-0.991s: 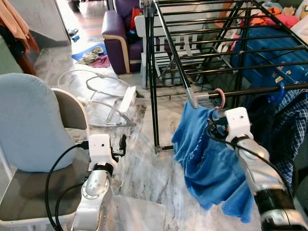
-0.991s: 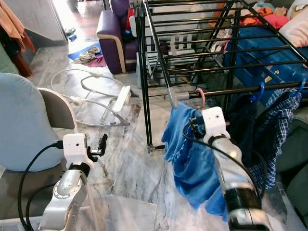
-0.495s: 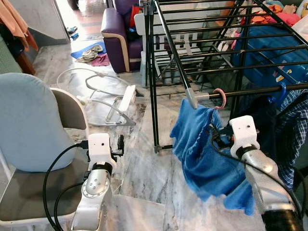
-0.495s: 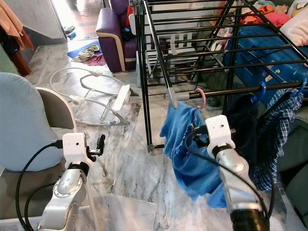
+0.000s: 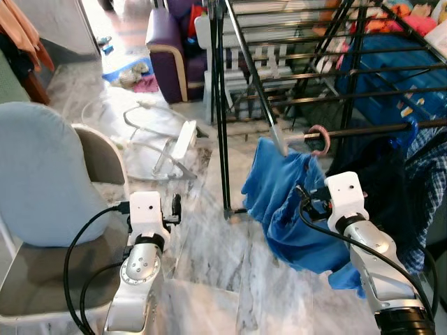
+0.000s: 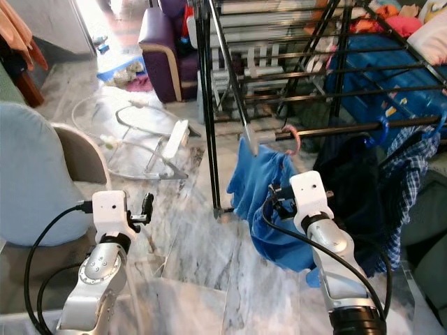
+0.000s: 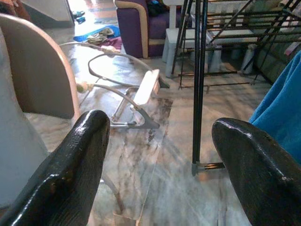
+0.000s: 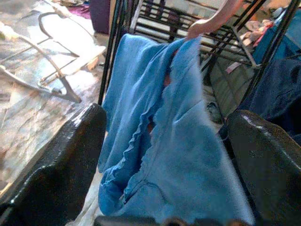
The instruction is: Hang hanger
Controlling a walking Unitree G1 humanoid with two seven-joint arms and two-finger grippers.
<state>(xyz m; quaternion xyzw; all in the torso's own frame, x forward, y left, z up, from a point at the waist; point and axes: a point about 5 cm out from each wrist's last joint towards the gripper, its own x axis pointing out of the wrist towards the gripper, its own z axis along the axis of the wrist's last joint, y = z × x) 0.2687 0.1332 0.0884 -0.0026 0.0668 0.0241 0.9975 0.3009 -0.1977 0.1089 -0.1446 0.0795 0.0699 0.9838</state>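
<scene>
The pink hanger (image 5: pixel 319 139) sat with its hook over a dark rail of the drying rack (image 5: pixel 363 129), carrying a blue garment (image 5: pixel 290 209) that draped well below it. The right gripper (image 8: pixel 164 155) stood just beside the cloth with its fingers spread wide and nothing between them. The left gripper (image 7: pixel 160 155) hovered low near the chair (image 5: pixel 42 181), likewise spread and empty. The load was judged light, the cloth soft, limp and prone to sliding off, the hanger stiff but thin. Any correction was best taken at the rigid neck under the hook, not at the fabric.
</scene>
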